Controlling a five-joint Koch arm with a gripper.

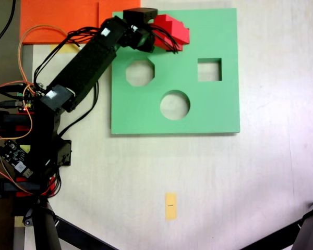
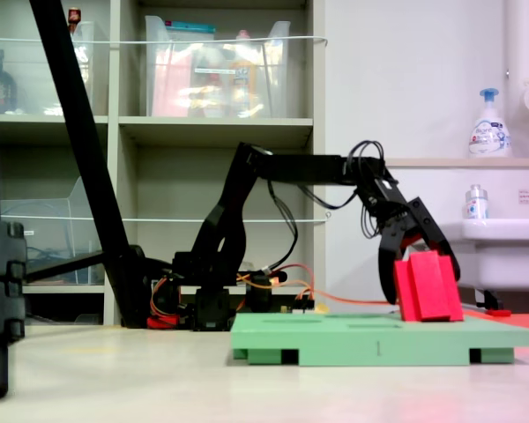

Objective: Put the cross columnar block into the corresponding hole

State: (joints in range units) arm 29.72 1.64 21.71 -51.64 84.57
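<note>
The cross columnar block (image 1: 173, 28) (image 2: 430, 289) is bright red. It stands tilted on the far edge of the green foam board (image 1: 219, 112) (image 2: 353, 339), its lower end touching the board's top. My gripper (image 1: 164, 33) (image 2: 419, 282) straddles it, one black finger on each side, and looks shut on it. An octagonal cutout (image 1: 140, 72), a square cutout (image 1: 209, 70) and a round cutout (image 1: 175, 104) lie open on the board. The corresponding hole is hidden; the block and gripper cover that part of the board.
An orange sheet (image 1: 62, 18) lies beyond the board's left corner in the first exterior view. A yellow tape strip (image 1: 170, 206) lies on the table in front. The arm's base and wires (image 1: 36, 135) fill the left side. Tripod legs (image 1: 68, 232) cross the bottom corners.
</note>
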